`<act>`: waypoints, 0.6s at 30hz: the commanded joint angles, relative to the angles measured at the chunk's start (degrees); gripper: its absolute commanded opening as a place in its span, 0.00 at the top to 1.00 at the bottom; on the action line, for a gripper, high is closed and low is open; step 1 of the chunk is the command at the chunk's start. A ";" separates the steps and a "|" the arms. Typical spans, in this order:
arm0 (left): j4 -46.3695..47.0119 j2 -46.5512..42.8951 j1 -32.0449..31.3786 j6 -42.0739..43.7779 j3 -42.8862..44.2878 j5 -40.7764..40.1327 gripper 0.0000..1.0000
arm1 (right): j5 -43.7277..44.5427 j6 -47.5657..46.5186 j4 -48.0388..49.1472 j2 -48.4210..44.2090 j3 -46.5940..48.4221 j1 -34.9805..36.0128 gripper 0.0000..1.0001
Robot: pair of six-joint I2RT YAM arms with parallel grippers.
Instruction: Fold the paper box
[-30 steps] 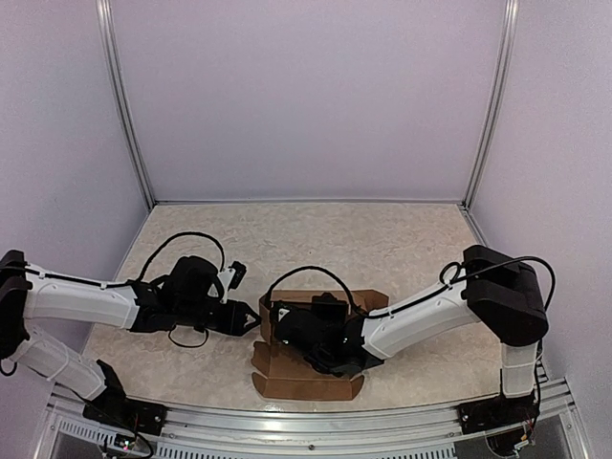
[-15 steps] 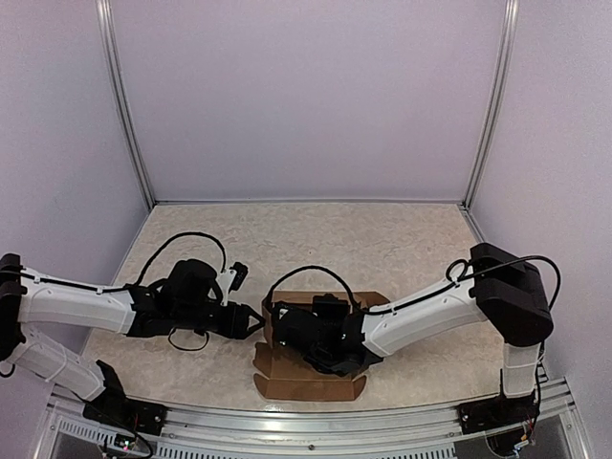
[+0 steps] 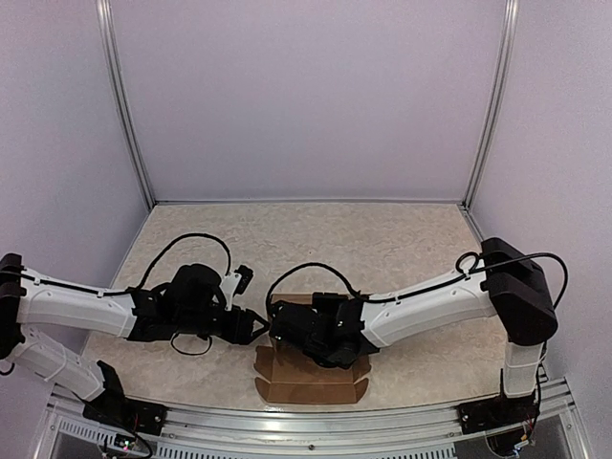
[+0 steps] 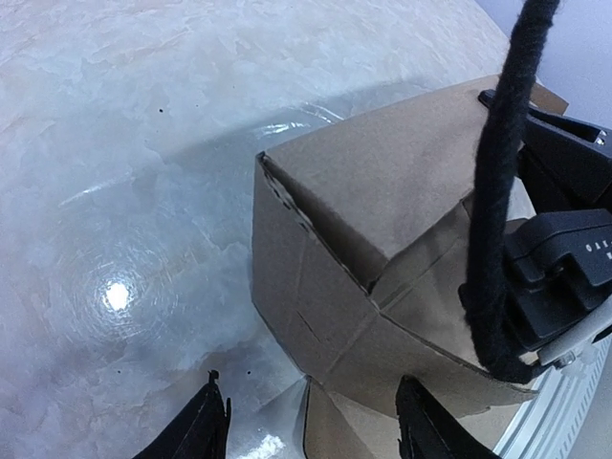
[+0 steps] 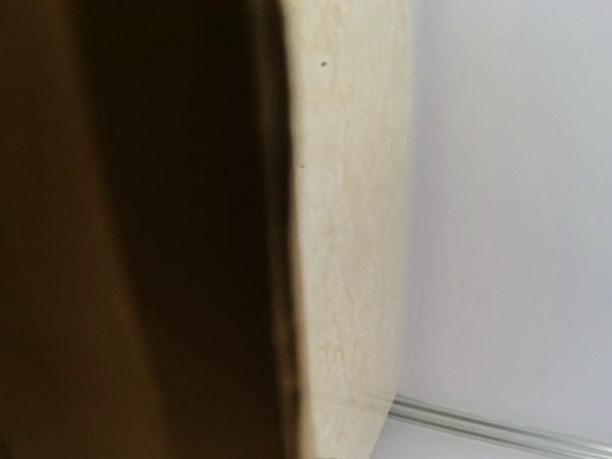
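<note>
Over the tabletop's (image 3: 382, 239) middle, we see the left pincer (image 4: 311, 430) partly open before the paper box's (image 4: 325, 249) corner. The right pincer (image 3: 292, 335) sits over the box; we cannot tell its opening.

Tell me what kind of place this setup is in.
Probably a lab test booth: plain pale walls framed by aluminium posts, a marbled table, and the paper box between the left arm and right arm.

Free table (image 3: 382, 239) behind the paper box (image 3: 311, 382); right hand (image 3: 292, 335) over it, left hand (image 3: 258, 326) just left.
</note>
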 commanded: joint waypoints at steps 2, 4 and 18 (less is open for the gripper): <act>2.10 0.69 -1.07 0.83 -0.02 -1.86 0.41 | -5.92 3.97 -5.69 -2.58 3.05 0.42 1.00; 1.90 0.82 -1.23 0.83 -0.02 -2.19 0.41 | -6.59 4.27 -6.89 -2.87 3.28 0.23 1.00; 0.70 1.32 -1.71 1.14 0.13 -3.13 0.41 | -9.51 5.99 -10.89 -3.15 4.56 0.02 1.00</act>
